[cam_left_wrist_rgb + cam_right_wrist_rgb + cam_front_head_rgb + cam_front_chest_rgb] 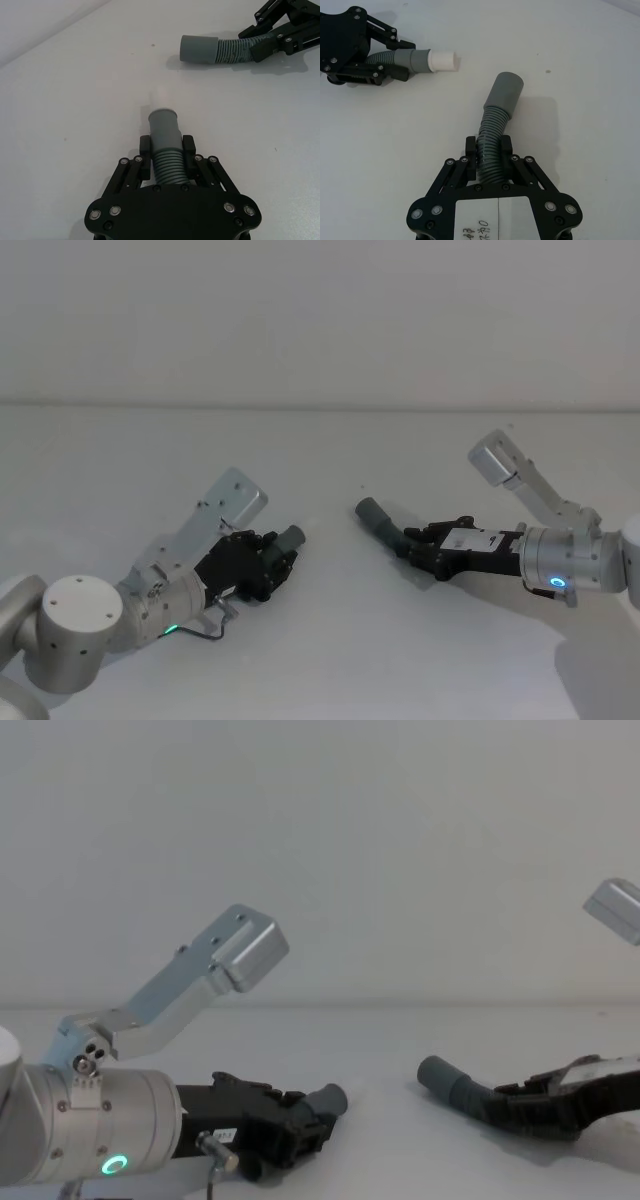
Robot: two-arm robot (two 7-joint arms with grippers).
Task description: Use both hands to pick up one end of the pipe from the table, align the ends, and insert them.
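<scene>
My left gripper (272, 562) is shut on the short grey pipe piece (165, 145), low at the left of the white table (330, 660). The piece's white tip (443, 61) points toward the other piece. At the right, my right gripper (412, 542) is shut on the ribbed pipe piece (491, 140). Its smooth grey cuff (372, 512) angles toward the left piece. The two ends face each other with a gap of bare table between them. In the chest view the left gripper (305, 1125) and the right gripper (520, 1105) both hang close to the tabletop.
The table's far edge meets a plain pale wall (320, 320). The upper links of both arms (225, 502) (510, 468) rise behind the grippers.
</scene>
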